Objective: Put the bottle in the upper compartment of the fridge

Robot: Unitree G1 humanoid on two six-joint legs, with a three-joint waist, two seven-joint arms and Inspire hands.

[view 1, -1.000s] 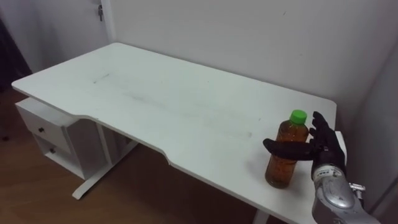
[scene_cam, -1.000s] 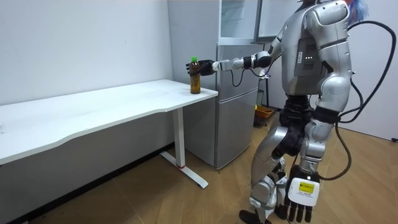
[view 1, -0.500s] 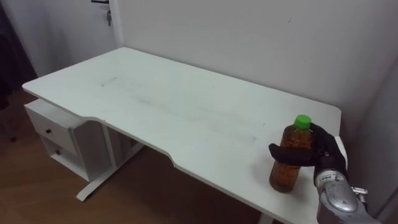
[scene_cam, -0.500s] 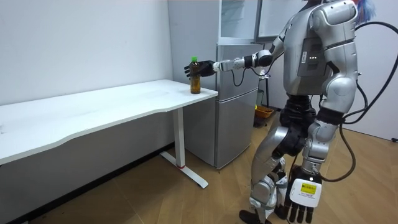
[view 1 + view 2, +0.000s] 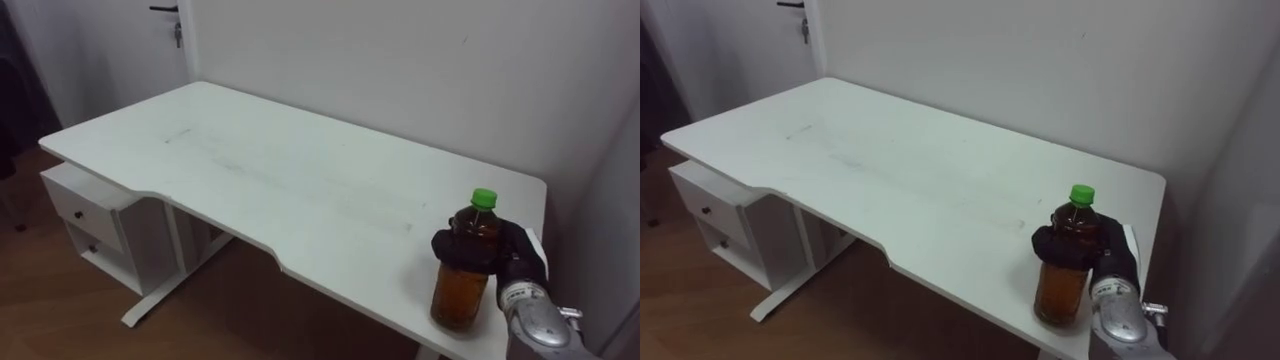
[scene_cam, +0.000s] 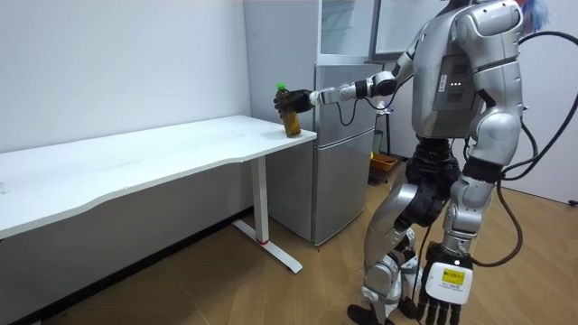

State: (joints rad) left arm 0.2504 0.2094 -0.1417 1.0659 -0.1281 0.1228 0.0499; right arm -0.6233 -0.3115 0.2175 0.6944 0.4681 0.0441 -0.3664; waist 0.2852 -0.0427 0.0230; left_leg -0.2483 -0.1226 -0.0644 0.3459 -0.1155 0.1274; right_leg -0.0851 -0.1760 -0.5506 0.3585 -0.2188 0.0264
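A bottle [image 5: 460, 296] of brown liquid with a green cap is at the near right corner of the white table [image 5: 250, 160]. My right hand [image 5: 476, 250] is shut on it, fingers and thumb wrapped round its upper body. In the room view the bottle [image 6: 293, 126] leans a little at the table's end, right next to the silver fridge [image 6: 343, 162]. Its base still rests on the table. My left hand [image 6: 440, 291] hangs open low beside my leg. I stand in front of the fridge with my right arm stretched towards the table.
A white drawer unit [image 5: 90, 215] stands under the table's left end, on a wooden floor. A wall runs close behind the table. A small yellow bin [image 6: 384, 162] sits on the floor beyond the fridge.
My right hand's fingers have curled from straight to wrapped round the bottle. The bottle has shifted slightly towards the table's end and tilted. The head camera's view has shifted a little.
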